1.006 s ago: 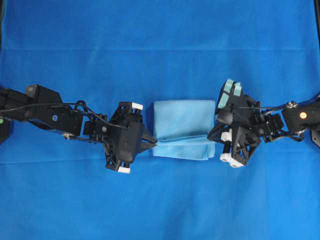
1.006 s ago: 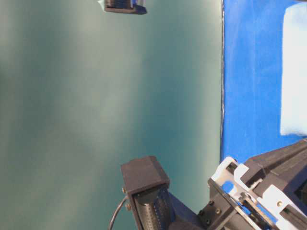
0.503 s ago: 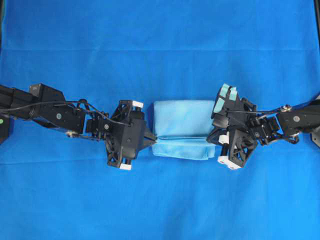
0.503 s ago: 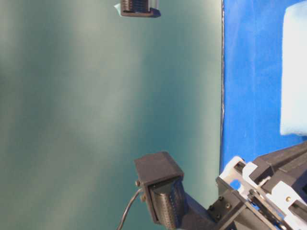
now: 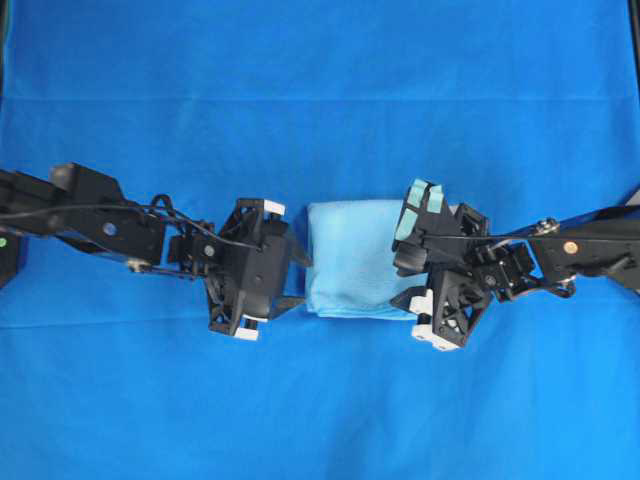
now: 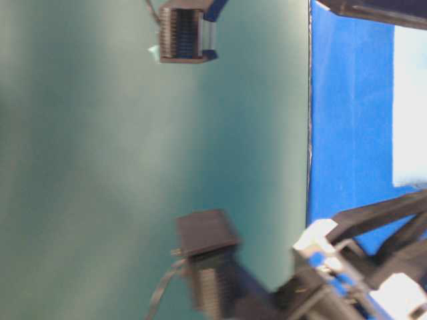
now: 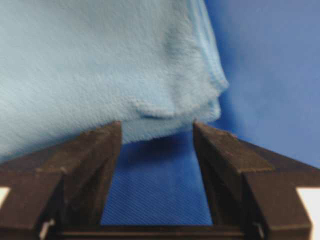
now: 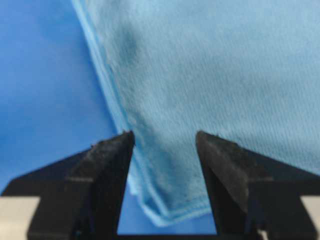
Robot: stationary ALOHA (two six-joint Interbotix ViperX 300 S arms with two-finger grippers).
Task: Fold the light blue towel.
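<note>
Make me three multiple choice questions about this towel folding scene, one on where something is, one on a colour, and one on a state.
1. Where does the light blue towel lie?
A. between the two grippers
B. at the cloth's far edge
C. draped over an arm

2. What colour is the table cloth?
A. green
B. deep blue
C. white

3. How do the left gripper and the right gripper stand?
A. both clamped on the towel
B. one clamped, one open
C. both open, nothing held

Answers: 1 A, the overhead view shows it folded in the middle with a gripper at each side. 2 B, blue surrounds the towel. 3 C, each wrist view shows a gap between the fingers and the towel lying free.
</note>
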